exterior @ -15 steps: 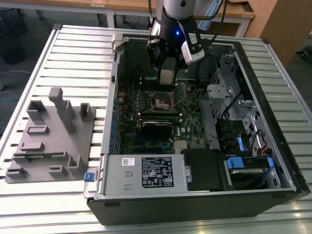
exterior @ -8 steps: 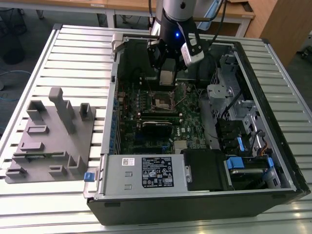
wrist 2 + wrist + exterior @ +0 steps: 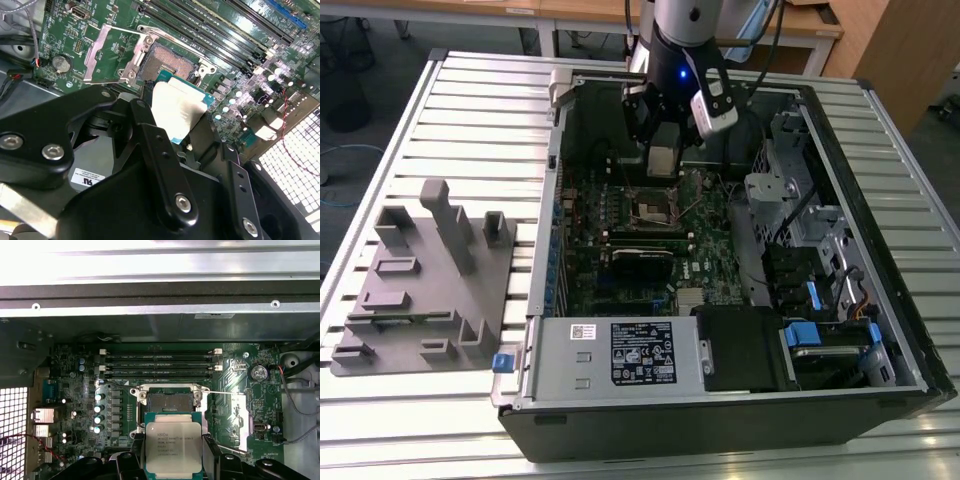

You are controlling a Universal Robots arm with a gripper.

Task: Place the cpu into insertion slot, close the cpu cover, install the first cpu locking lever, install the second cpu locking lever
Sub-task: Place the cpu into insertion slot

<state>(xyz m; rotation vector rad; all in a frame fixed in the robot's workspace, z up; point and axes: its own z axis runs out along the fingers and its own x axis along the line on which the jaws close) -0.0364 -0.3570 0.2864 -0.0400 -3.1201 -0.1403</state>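
My gripper (image 3: pixel 662 165) is shut on the cpu (image 3: pixel 173 447), a flat square chip with a silver top and a green edge. Black fingers (image 3: pixel 136 452) press on two opposite sides of it. In the first wrist view the chip hangs just above the insertion slot (image 3: pixel 167 402), overlapping its near rim. The slot's dark centre (image 3: pixel 170 62) lies uncovered on the green board. Beside the slot, the silver cpu cover (image 3: pixel 106 52) stands flipped open. A thin wire locking lever (image 3: pixel 222 393) sticks out sideways from the socket frame.
The open computer case (image 3: pixel 545 200) lies on a slatted metal table. Long memory slots (image 3: pixel 160 365) run beyond the socket. A power supply (image 3: pixel 620 350) and drive bays (image 3: pixel 820 300) fill the near and right parts. A grey fixture (image 3: pixel 430 280) sits on the exterior view's left.
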